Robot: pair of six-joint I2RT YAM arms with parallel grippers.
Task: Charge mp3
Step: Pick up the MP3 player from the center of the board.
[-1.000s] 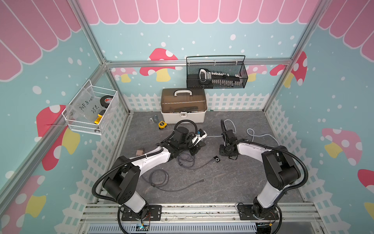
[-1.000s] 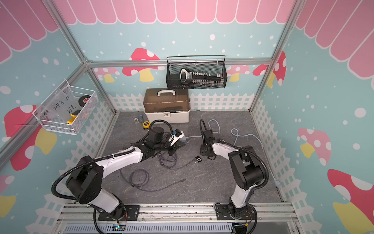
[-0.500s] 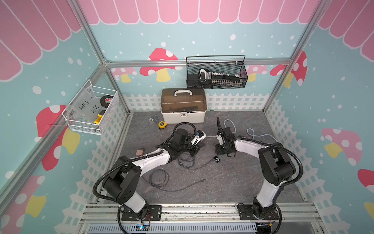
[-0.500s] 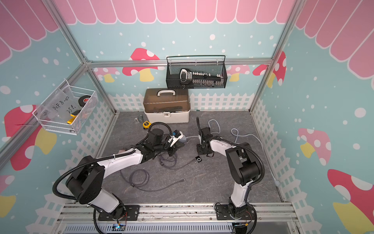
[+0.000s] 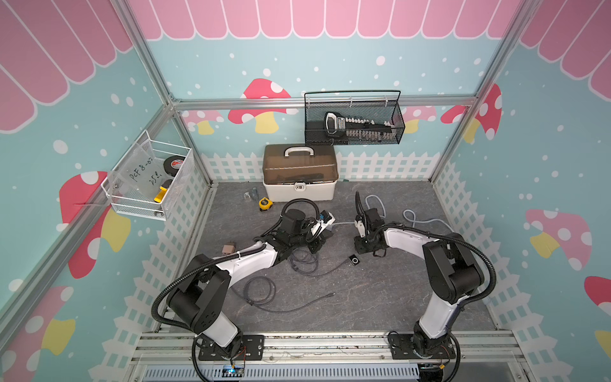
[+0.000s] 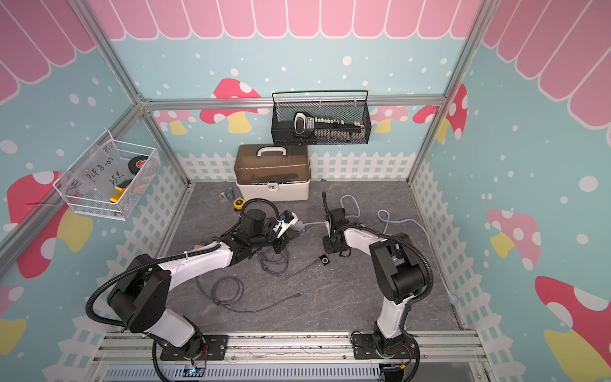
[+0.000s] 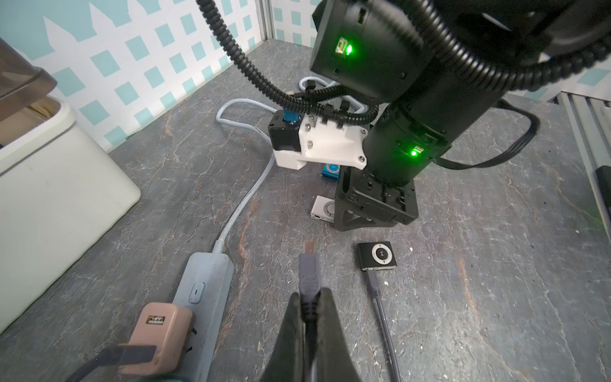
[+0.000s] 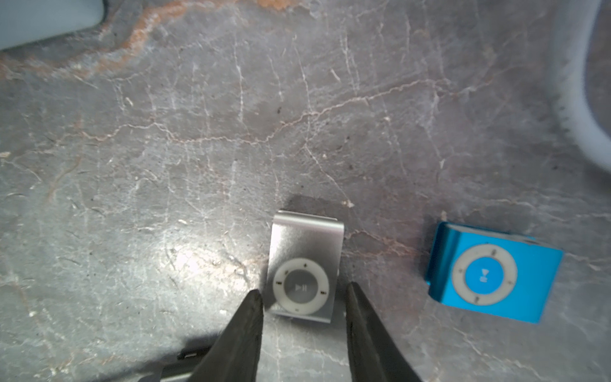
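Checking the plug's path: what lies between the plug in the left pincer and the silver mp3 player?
Only bare tabletop from plug to silver player, in the left wrist view; the black player lies beside that stretch.

Two arms on black base plates at seven and five o'clock: white link shells, black joint housings, ribbed black conduit (green status lights), silver-screwed white bracket.
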